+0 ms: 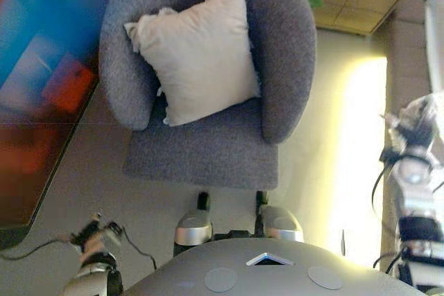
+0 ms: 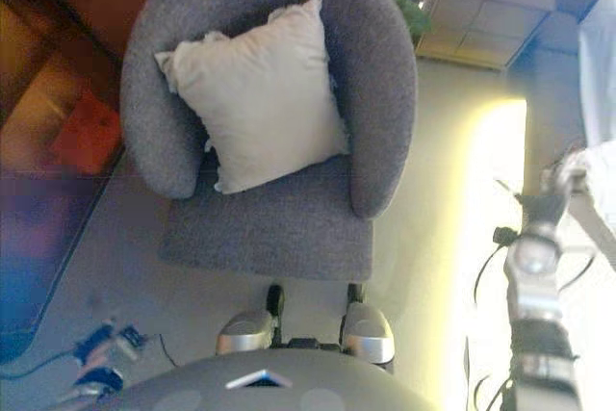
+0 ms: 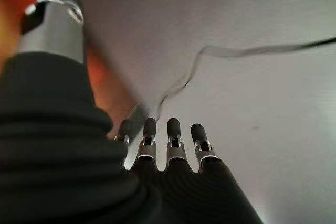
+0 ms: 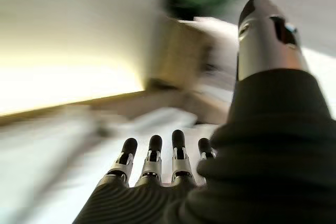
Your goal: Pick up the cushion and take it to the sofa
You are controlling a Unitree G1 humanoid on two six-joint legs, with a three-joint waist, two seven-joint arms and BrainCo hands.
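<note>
A white square cushion (image 1: 198, 53) leans tilted against the backrest of a grey tub armchair (image 1: 208, 150), directly ahead of me. Nothing touches it. My left hand (image 1: 96, 235) hangs low at the lower left, well short of the chair; in the left wrist view its fingers (image 3: 173, 139) are straight and empty over bare floor. My right hand (image 1: 415, 124) is out at the right, away from the chair; in the right wrist view its fingers (image 4: 153, 162) are straight and empty.
A dark wooden piece of furniture (image 1: 35, 102) with a red thing on it stands at the left. A green plant (image 2: 404, 2) and a low yellowish table (image 1: 354, 1) stand behind the chair. Grey upholstery (image 1: 409, 39) runs along the right edge.
</note>
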